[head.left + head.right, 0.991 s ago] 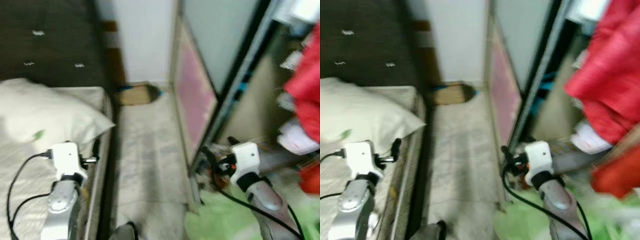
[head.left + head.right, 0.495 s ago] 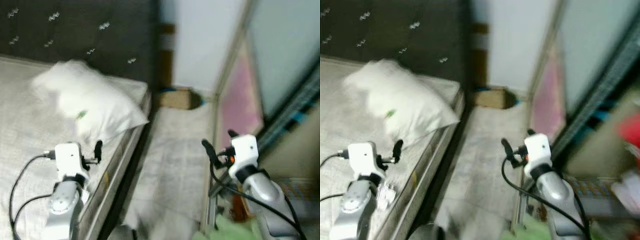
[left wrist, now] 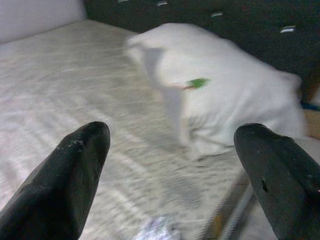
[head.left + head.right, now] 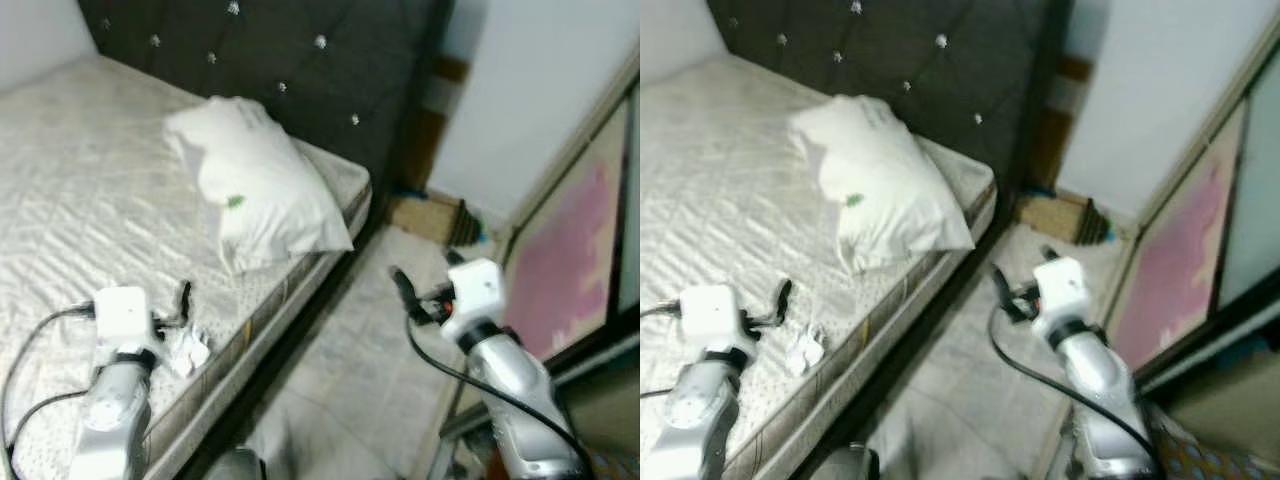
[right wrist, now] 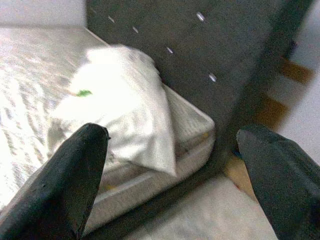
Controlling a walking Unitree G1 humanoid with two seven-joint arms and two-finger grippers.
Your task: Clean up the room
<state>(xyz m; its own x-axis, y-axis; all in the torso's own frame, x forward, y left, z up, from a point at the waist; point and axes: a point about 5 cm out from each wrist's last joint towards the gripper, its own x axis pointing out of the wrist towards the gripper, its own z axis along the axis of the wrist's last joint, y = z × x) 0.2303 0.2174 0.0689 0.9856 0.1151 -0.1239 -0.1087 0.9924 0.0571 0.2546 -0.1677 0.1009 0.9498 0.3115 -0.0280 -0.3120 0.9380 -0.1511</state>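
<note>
**Crumpled paper on the bed edge, both claws open**

Crumpled white paper [image 4: 187,349] lies on the mattress near the bed's outer edge, just beside my left claw. It is the one loose scrap I can make out on the bedding; in the left wrist view a blurred bit of it sits low between the fingers.

The bed [image 4: 70,170] has a pale quilted cover and runs along the left of the room. A dark tufted headboard [image 4: 300,70] with small shiny buttons stands behind it. A white pillow [image 4: 255,180] with a small green mark lies tilted near the headboard, one corner reaching toward the bed's side edge. Beside the bed is a strip of pale tiled floor [image 4: 370,370], and a white wall closes the far end.

My left claw [image 4: 183,305] is held over the mattress near its edge, fingers spread apart, pointing toward the pillow. My right claw [image 4: 408,297] hangs above the floor strip between bed and wardrobe, fingers also spread wide, holding nothing.

On the right stands a sliding wardrobe door [image 4: 575,250] with a pinkish panel. At the far end of the floor strip, next to the headboard, sits a brown cardboard box [image 4: 425,215] with a dark object I cannot identify just beside it.
</note>
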